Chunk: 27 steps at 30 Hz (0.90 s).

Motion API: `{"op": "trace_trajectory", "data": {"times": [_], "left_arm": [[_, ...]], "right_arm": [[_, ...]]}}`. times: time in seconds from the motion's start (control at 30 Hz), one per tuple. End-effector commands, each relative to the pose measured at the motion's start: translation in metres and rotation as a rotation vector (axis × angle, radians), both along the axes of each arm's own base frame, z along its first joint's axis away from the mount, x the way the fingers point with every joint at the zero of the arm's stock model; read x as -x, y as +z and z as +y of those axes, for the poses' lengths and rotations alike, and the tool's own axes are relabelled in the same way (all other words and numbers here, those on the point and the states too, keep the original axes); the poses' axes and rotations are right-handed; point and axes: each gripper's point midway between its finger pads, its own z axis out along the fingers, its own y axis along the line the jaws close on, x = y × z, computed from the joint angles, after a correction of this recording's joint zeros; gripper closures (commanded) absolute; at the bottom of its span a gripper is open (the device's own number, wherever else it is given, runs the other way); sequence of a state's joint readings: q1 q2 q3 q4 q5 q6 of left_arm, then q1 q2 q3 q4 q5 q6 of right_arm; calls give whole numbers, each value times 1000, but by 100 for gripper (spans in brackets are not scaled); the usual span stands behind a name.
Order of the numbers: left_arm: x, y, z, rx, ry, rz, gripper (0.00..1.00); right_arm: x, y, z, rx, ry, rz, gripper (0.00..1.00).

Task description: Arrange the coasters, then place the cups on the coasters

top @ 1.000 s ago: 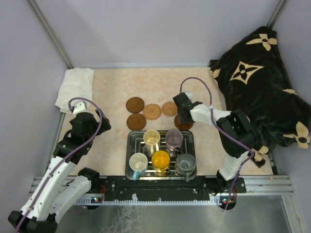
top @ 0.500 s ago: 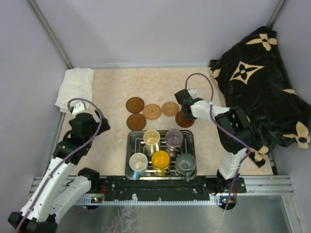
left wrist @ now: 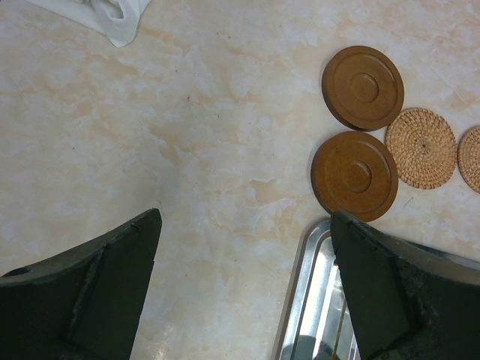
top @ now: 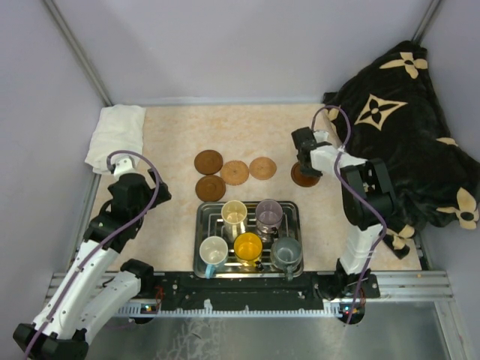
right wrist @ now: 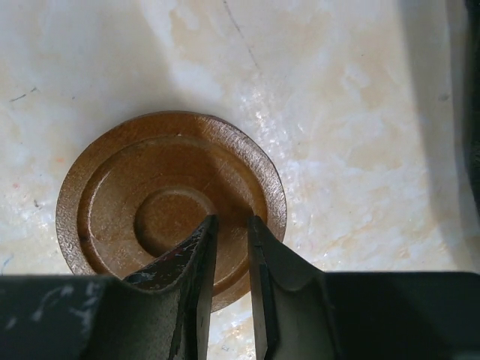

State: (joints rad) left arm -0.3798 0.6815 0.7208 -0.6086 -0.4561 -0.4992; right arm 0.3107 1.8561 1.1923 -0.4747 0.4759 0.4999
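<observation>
Five coasters lie behind the steel tray (top: 201, 219): two dark discs (top: 208, 161) (top: 211, 187), two woven tan ones (top: 235, 172) (top: 262, 168), and a dark coaster (top: 304, 177) apart at the right. My right gripper (right wrist: 232, 219) rests its tips on that dark coaster (right wrist: 150, 217), jaws narrowly open with nothing between them. The cups stand in the tray: cream (top: 234, 213), purple (top: 269, 213), light blue (top: 214, 250), yellow (top: 248, 246), grey (top: 286, 252). My left gripper (left wrist: 244, 217) hangs wide open over bare table left of the tray (left wrist: 307, 300), near a dark coaster (left wrist: 354, 175).
A folded white towel (top: 116, 135) lies at the back left corner. A black patterned bag (top: 397, 150) fills the right side, close beside the right arm. Purple-grey walls enclose the table on three sides.
The right gripper has slid the dark coaster away from the tray's back right corner, to the right and farther back, with its jaws narrowing. The left arm has not moved.
</observation>
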Motion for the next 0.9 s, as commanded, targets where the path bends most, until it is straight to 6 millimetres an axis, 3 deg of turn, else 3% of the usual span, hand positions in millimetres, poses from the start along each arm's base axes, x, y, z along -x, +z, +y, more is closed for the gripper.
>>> {"op": "trace_trajectory", "data": {"times": [0.0,0.43,0.73,0.87], "left_arm": [[-4,5,-1,-5,-3,-22,0],[-3,6,2,-18,3,-20,0],[-5,7,1,-19,0,-19,0],[-6,9,0,-19,-3,-22,0]], "right_arm": [[-10,0,-11,35,-26,6,76],[-39,4,-31,43,-70,-7,76],[-49,4,-20,-2,-27,-23,76],[-56,20,-19,-8,-1,-67,76]]}}
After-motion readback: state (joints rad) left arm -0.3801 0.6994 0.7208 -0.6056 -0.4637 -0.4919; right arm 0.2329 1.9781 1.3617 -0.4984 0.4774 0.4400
